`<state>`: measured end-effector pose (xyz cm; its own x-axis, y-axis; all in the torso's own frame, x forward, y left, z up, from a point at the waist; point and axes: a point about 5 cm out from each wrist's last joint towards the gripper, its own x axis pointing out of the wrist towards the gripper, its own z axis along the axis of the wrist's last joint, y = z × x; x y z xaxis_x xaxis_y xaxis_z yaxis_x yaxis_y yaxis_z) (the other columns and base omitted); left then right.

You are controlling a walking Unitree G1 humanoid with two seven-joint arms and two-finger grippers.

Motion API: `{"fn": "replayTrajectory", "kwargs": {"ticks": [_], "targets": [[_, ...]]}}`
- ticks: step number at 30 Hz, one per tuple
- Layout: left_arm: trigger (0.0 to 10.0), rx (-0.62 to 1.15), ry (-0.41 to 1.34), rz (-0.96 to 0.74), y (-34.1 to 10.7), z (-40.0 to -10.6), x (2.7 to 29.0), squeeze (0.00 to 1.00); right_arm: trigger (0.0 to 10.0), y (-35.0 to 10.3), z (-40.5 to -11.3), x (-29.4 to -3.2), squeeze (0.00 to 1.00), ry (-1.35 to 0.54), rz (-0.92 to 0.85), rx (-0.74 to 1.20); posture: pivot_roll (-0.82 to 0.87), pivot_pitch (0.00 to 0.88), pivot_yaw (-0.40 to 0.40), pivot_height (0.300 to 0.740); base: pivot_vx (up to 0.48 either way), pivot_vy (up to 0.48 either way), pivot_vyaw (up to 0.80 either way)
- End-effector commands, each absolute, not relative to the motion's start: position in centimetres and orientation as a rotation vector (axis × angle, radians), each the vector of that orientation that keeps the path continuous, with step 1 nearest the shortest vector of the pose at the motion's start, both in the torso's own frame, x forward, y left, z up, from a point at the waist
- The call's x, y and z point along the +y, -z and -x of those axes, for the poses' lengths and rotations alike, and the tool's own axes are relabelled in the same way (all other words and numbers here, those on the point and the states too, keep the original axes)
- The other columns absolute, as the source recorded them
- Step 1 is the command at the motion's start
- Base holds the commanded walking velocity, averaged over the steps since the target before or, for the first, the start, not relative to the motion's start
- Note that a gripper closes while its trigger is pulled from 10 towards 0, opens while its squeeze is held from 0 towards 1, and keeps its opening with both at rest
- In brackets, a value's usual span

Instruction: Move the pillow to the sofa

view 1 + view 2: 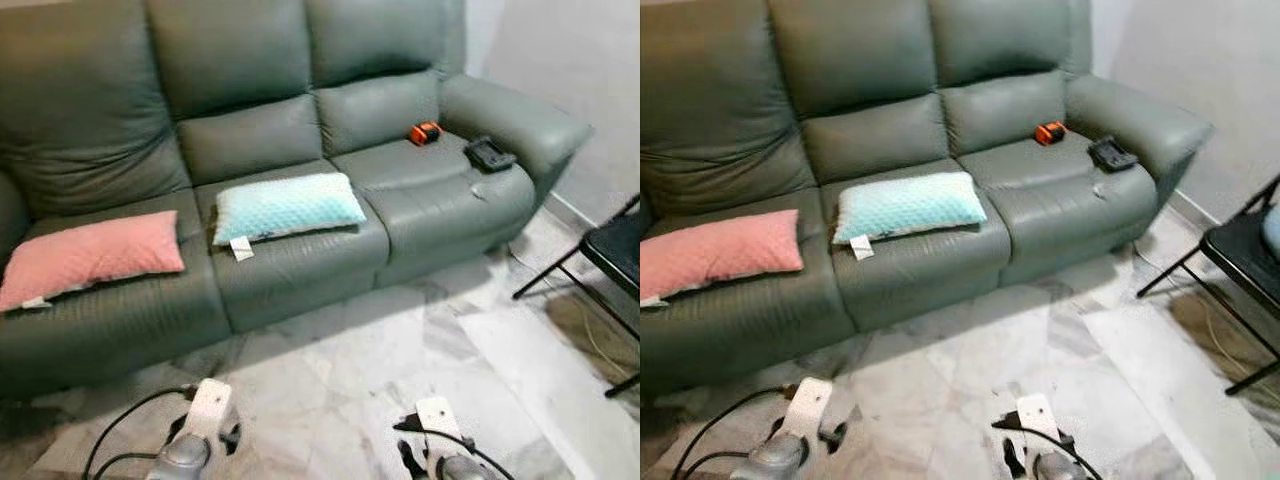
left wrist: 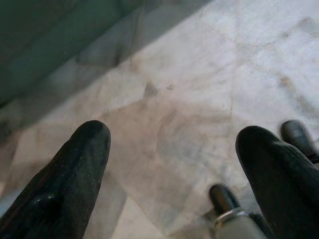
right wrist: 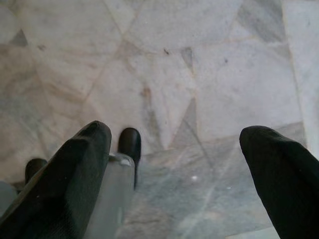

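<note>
A grey-green sofa (image 1: 300, 250) carries a pink pillow (image 1: 90, 255) left and a light-blue pillow (image 1: 285, 207) centre. Both end effectors, left (image 2: 172, 149) and right (image 3: 174, 149), hang spread apart, empty, over the marble floor (image 1: 330, 370).

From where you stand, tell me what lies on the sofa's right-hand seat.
On the sofa right seat: an orange-black gadget near the backrest and a black device beside the armrest. What they are stays unclear.
</note>
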<state>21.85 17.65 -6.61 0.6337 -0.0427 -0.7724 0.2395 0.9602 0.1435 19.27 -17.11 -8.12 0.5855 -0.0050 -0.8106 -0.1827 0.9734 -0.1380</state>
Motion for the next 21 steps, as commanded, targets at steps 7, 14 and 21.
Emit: {"fn": "replayTrajectory", "kwargs": {"ticks": [7,14,21], "targets": [[10.0,0.903,0.191,-0.244,7.06,-21.13,17.47,0.00,10.0,7.78,-20.02,-16.56,0.00,-0.109,0.220,0.921,-0.15,0.000,0.055,0.740,0.000,0.000,-0.74],[10.0,0.897,0.204,-0.245,7.04,-21.17,17.29,0.00,10.0,7.84,-19.84,-16.96,0.00,-0.118,0.233,0.926,-0.15,0.000,0.056,0.740,0.000,0.000,-0.74],[10.0,0.906,0.211,-0.249,7.21,-20.79,17.61,0.00,10.0,7.86,-19.82,-16.93,0.00,-0.128,0.246,0.930,-0.15,0.000,0.057,0.740,0.000,0.000,-0.74]]}}
